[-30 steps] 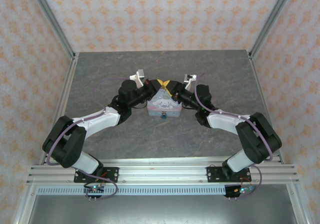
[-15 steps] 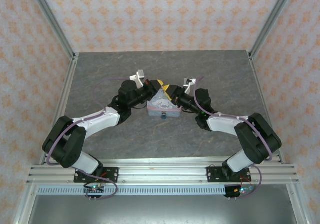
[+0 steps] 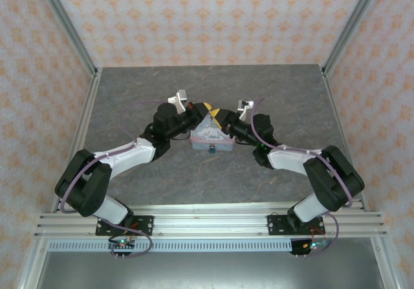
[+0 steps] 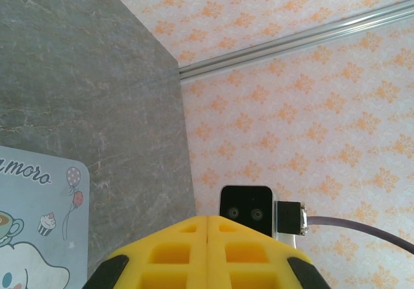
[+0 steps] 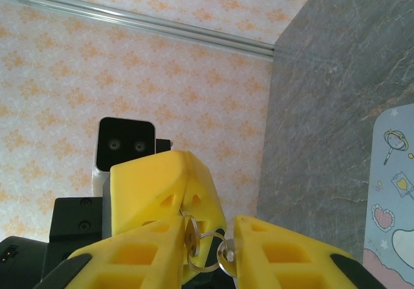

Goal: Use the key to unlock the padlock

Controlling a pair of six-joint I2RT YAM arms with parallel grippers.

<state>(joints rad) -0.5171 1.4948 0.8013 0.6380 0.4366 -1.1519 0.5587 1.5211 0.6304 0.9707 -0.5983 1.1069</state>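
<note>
The teal padlock hangs at the front edge of the pale blue cartoon tin. Both grippers meet above the tin's far side. My left gripper is shut; in the right wrist view its yellow fingers pinch a small silver key. From that key hangs a ring with a second key. My right gripper is open, its fingers on either side of the keys and ring. The padlock is hidden in both wrist views.
The tin sits mid-table on the grey stone-patterned top. Aluminium frame posts and patterned walls close in the sides and back. Purple cables loop off both arms near the tin.
My right gripper has closed its fingers a little above the tin. The left arm, tin and padlock have held still.
</note>
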